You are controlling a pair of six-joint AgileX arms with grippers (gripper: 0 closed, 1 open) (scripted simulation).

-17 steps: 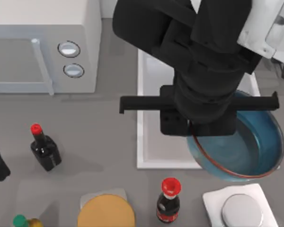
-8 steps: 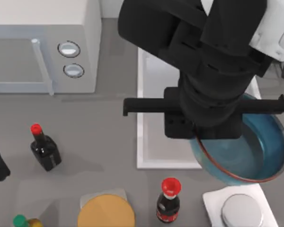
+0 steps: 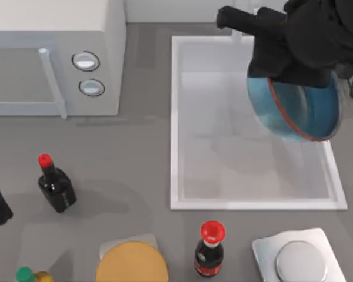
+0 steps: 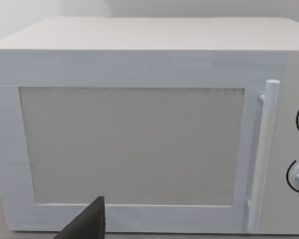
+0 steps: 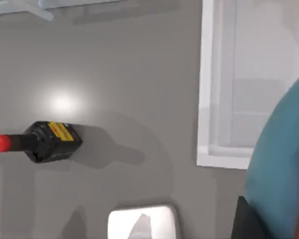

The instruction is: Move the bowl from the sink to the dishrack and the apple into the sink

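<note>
Right gripper (image 3: 282,79): black, hanging over the far right part of the sink in the top view; its jaws are closing on the rim of the round glossy deep-blue bowl (image 3: 297,108), gripping it at the bowl's far edge (the fingertips themselves are hidden under the arm's black body).

Bowl: tilting steeply, its open face turned toward the right, its thin reddish-brown rim showing as a narrow oval; it is hanging above the basin's right-hand far corner, overlapping the sink's right rim. In the right wrist view the bowl's blue outer wall (image 5: 281,169) is rising along one edge of the picture, with a dark jaw piece just beside it.

Large white rectangular sink (image 3: 182,117): sitting right of centre on the grey tabletop (image 3: 135,153), its floor bare under the bowl.

Left gripper (image 4: 87,224): showing as a dark tip in the left wrist view, facing the white microwave (image 4: 134,144) with two round knobs; I cannot tell how its jaws are standing. The left arm is parked at the tabletop's left edge.

Other items, near side of the tabletop: dark bottle with red cap (image 3: 56,185) at left; second red-capped dark bottle (image 3: 209,249) near centre; flat tan disc (image 3: 132,263); round grey metal lid (image 3: 300,261) on a white square base.
</note>
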